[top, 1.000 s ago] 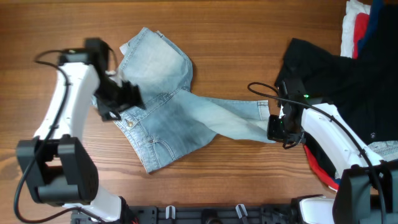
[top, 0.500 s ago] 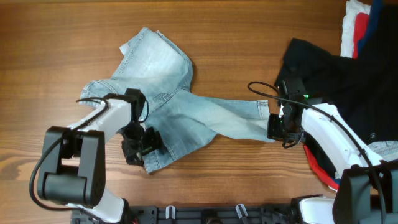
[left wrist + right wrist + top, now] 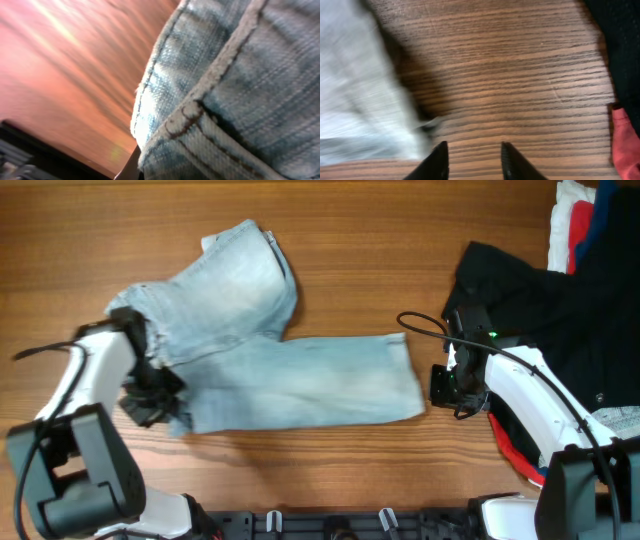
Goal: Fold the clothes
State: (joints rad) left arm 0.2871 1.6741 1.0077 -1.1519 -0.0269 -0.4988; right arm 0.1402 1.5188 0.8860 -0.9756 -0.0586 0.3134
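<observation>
- The left gripper (image 3: 155, 398) is clamping the jeans (image 3: 300, 385) at their left end. Its jaws are closed on the denim, and a stitched seam is filling its wrist view.
- The right gripper (image 3: 473, 146) is hanging over bare desk (image 3: 400, 260) with its jaws apart, holding nothing. The hem of the near leg is lying just beside it, outside the fingers.
- The jeans are lying across the middle of the desk. One leg is stretching flat toward the right gripper, while the other is angling away toward the far edge and bunching a little by the left arm.
- Judging from that, the robot is spreading and straightening the jeans, and no fold is showing yet.
- The next move is probably calling for laying one leg onto the other. The left gripper would be anchoring the waist end while the right one is taking a hem and carrying it across. A pinch on only one layer, or a pull that is too quick, could be dragging the flat leg askew.
- Farther off, a black garment (image 3: 540, 290) is lying behind the right arm, and a red, white and blue pile (image 3: 575, 220) is sitting in the far right corner.
</observation>
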